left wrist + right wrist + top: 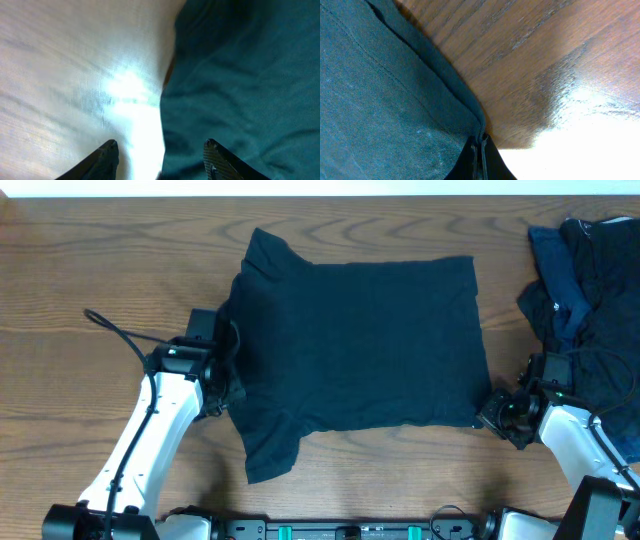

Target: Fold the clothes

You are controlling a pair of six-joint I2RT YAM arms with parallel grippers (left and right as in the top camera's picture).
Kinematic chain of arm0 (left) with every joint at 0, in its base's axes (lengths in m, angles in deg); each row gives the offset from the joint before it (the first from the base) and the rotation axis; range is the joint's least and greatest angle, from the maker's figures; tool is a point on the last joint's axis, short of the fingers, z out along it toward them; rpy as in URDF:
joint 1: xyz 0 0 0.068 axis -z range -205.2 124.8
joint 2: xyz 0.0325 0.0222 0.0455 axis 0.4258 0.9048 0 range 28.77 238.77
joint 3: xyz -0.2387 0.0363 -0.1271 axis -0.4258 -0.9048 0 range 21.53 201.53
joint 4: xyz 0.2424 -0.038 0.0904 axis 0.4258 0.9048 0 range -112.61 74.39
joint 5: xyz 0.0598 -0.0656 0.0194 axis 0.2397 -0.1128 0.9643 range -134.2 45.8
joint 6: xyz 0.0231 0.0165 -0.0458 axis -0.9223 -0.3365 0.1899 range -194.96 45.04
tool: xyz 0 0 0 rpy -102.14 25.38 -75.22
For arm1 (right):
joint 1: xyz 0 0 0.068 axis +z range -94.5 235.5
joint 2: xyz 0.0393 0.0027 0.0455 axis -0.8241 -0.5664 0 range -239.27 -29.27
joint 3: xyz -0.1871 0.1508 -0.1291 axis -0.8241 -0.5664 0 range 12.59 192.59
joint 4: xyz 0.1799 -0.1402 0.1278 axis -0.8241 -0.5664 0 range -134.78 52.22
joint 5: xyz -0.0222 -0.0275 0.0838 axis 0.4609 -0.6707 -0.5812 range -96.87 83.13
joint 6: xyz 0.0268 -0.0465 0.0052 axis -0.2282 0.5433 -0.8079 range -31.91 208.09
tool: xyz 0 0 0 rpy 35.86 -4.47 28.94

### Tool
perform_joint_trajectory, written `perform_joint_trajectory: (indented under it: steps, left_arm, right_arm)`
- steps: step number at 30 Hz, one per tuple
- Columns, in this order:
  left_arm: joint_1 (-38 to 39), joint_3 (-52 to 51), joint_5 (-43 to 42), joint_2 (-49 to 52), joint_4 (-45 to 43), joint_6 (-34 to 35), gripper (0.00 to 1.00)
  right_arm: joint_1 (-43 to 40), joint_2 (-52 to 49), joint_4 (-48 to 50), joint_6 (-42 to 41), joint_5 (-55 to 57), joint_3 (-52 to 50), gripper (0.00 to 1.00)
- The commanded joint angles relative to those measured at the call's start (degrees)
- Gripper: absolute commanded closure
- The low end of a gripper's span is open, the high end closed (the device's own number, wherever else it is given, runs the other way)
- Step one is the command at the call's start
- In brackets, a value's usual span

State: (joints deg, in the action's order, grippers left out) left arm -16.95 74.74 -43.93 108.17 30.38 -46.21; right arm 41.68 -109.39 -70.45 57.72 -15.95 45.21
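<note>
A very dark navy T-shirt [355, 345] lies spread flat on the wooden table, collar end at the left, hem at the right. My left gripper [228, 370] is at the shirt's left edge; in the left wrist view its fingers [161, 150] are open, straddling the fabric edge [240, 85]. My right gripper [492, 415] is at the shirt's lower right hem corner. In the right wrist view its fingers [481, 145] are shut on the hem edge [395, 85].
A heap of dark navy and black garments [585, 280] lies at the table's right side, behind my right arm. Bare wooden table [100, 260] surrounds the shirt.
</note>
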Motion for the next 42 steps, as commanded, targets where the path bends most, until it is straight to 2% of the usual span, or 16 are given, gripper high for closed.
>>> perform_joint_trajectory:
  steps: [1,5,11,21,25,28,35,42]
  left_arm:
    - [-0.02,-2.86,-6.25,0.02,1.97,1.6,0.45]
    - [0.13,-6.32,-10.21,0.02,4.0,1.6,0.45]
    - [2.43,-12.24,-10.38,0.02,4.79,2.89,0.47]
    - [9.84,-17.22,-10.36,0.02,-1.75,3.1,0.46]
    - [10.84,-19.56,-10.38,0.02,-4.7,5.92,0.41]
    - [10.84,-19.56,-10.45,0.02,-4.7,7.93,0.33]
    - [10.86,-19.56,-15.76,0.02,-7.67,8.0,0.31]
    - [10.86,-19.56,-15.89,0.02,-9.84,7.78,0.27]
  right_arm:
    - [-0.42,-1.66,0.13,0.24,0.68,-1.57,0.99]
    - [-0.42,-1.66,0.13,0.24,0.68,-1.57,0.99]
    - [-0.42,-1.66,0.11,0.26,0.68,-1.57,0.99]
    - [-0.42,-1.66,0.13,0.26,0.66,-1.57,0.99]
    - [-0.42,-1.66,0.09,0.26,0.63,-1.57,0.99]
    - [-0.42,-1.66,0.11,0.26,0.63,-1.57,0.99]
    - [-0.42,-1.66,0.13,0.28,-0.02,-1.57,0.99]
    - [-0.42,-1.66,0.13,0.28,-0.22,-1.57,0.99]
